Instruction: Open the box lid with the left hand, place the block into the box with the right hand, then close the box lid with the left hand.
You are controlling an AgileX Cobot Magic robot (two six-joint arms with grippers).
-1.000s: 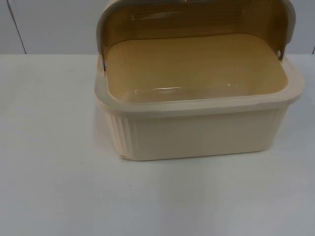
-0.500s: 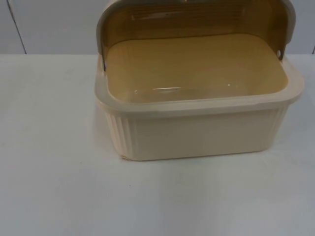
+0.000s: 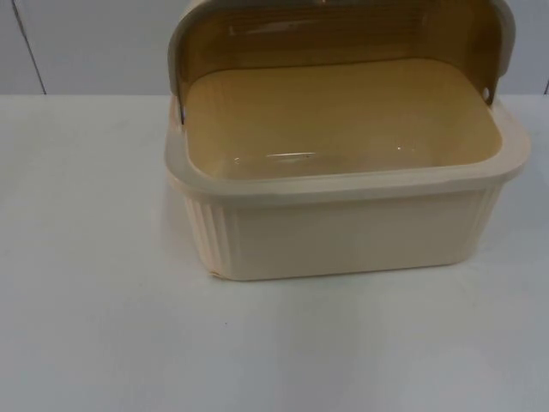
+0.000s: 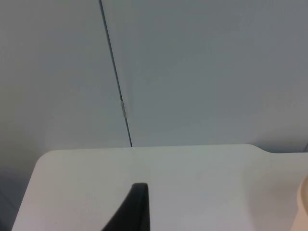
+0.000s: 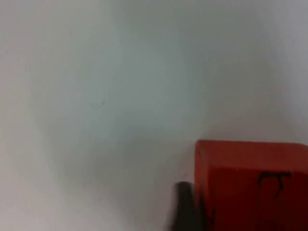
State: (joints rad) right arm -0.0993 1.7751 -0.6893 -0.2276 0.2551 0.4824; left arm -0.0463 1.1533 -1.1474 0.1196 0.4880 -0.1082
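Note:
A cream box (image 3: 343, 227) stands on the white table in the top view. Its amber lid (image 3: 334, 34) is swung up and back, and the yellow inside (image 3: 334, 120) holds nothing. In the right wrist view a red block (image 5: 250, 183) with a black mark on one face sits very close above the white table. My right gripper (image 5: 186, 211) is right against the block's side. My left gripper (image 4: 137, 211) hovers over bare table near the grey wall, with a sliver of the box (image 4: 303, 207) beside it.
The grey partition wall (image 3: 86, 43) closes the table behind the box; a dark seam (image 4: 115, 77) runs down it. The table's rounded far edge (image 4: 144, 148) meets the wall in the left wrist view. White table (image 3: 257, 352) spreads in front of the box.

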